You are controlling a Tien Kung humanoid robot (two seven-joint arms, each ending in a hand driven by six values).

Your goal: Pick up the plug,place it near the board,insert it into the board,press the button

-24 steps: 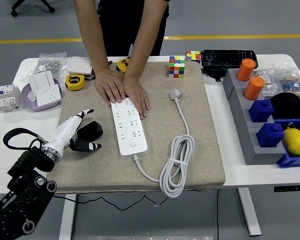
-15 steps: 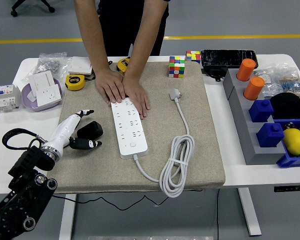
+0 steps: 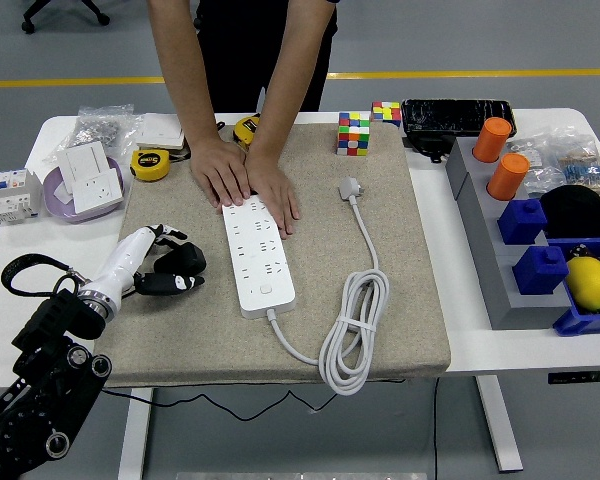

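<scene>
A white power strip [image 3: 256,252] lies lengthwise on the beige mat [image 3: 400,300], its button [image 3: 266,289] at the near end. Its white plug [image 3: 351,188] rests on the mat to the right, and the cable [image 3: 353,330] runs from it to a coil near the front. A person's two hands [image 3: 245,178] press flat on the strip's far end. My left hand [image 3: 172,270], with black fingers on a white forearm, lies on the mat left of the strip. The fingers are closing around a black plug and stay apart from the strip. The right arm is out of view.
Two cube puzzles [image 3: 354,132] and a black case [image 3: 456,115] sit at the back. Yellow tape measures [image 3: 151,164] and a purple dish of sockets [image 3: 84,185] are back left. A grey rack [image 3: 500,235] with orange and blue blocks and a lemon [image 3: 589,281] stands at the right.
My left arm has barely moved, its fingers closer together. The person's hands, the strip and the plug have not moved.
</scene>
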